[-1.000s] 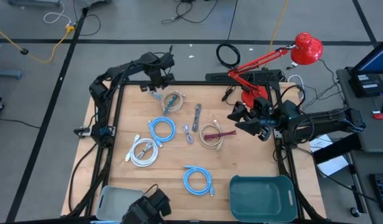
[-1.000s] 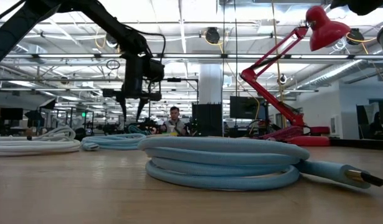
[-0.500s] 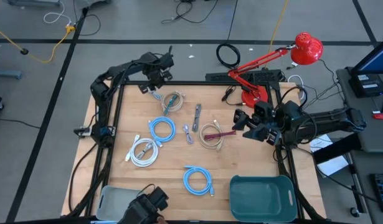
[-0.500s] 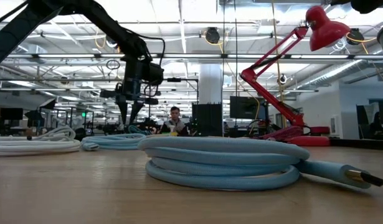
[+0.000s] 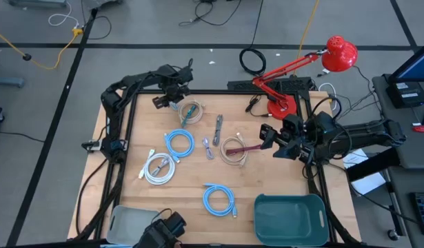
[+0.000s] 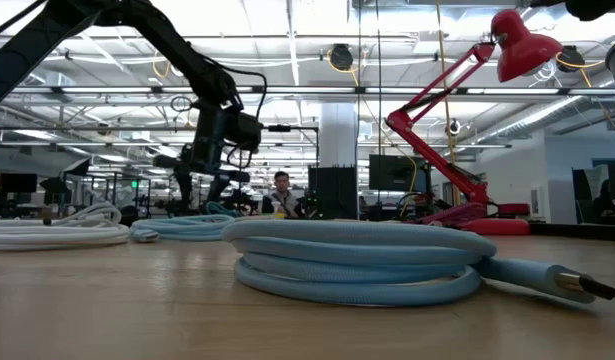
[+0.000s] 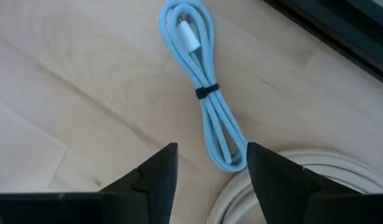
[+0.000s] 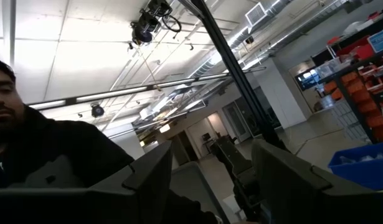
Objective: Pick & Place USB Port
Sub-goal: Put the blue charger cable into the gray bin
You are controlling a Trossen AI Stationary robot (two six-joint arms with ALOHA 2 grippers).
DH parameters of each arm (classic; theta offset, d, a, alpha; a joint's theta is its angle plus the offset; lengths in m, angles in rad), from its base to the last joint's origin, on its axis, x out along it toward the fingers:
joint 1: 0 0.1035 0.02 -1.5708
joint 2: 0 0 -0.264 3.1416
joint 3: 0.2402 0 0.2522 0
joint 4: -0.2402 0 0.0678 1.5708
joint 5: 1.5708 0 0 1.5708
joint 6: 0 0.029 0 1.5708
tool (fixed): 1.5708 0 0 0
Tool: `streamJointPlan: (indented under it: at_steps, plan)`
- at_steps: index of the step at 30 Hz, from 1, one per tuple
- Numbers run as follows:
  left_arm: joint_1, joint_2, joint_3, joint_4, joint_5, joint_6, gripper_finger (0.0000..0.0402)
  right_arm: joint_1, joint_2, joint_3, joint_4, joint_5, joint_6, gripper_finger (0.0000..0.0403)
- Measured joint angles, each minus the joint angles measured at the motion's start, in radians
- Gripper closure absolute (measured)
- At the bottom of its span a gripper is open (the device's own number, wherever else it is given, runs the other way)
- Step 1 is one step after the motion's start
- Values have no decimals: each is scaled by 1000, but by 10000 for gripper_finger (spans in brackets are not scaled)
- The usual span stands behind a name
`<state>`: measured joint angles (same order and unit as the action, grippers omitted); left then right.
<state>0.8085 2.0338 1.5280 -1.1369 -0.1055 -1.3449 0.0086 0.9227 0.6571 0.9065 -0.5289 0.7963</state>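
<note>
On the table [image 5: 267, 182], nothing looks placed yet: teal bin [image 5: 290, 219] at the near right corner shows empty, grey tray [image 5: 125, 222] at the near left is partly hidden by a camera mount. Task reads as barely started.

Cables all loose on the wood: white coil [image 5: 158, 168], blue coil [image 5: 178, 143], second blue coil [image 5: 218, 200], beige coil [image 5: 234, 149], beige coil at the far side [image 5: 191, 112], plus small pieces mid-table.

Left gripper [image 5: 165, 98] sits at the far left corner, fingers apart, holding nothing. Left wrist view: it hangs over a thin blue folded cable [image 7: 203, 87] with a black tie, white coil edge [image 7: 284, 180] just beside. Likely target, my guess.

Right gripper [image 5: 267, 134] is raised at the right edge, pointing into the room, fingers spread, empty.

Left: grasp, carry, drop in bin.
</note>
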Motion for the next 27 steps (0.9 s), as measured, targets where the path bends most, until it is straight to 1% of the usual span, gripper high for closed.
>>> streamJointPlan:
  at_steps: [4, 11, 16, 18, 23, 25, 27]
  plan:
    - [0, 0, 0, 18, -1, 11, 204, 0, 0, 0, 0, 0, -1, 190]
    - [-3, -18, 0, 40, -1, 98, 204, 0, -5, 0, 2, 0, -26, 190]
    - [-1, -26, 26, 29, -16, 242, 204, -6, -19, 0, 2, 0, -42, 190]
    - [-1, -26, 42, 26, -18, 273, 204, -13, -25, 0, 2, 0, -42, 190]
    - [-18, -26, 113, 36, -19, 387, 204, -29, -30, 0, 0, 1, -45, 190]
    - [-26, -26, 149, 38, -31, 457, 204, -29, -30, 0, 1, 2, -46, 190]
    - [-34, -26, 187, 58, -43, 578, 204, -29, -30, 0, -2, 4, -50, 190]
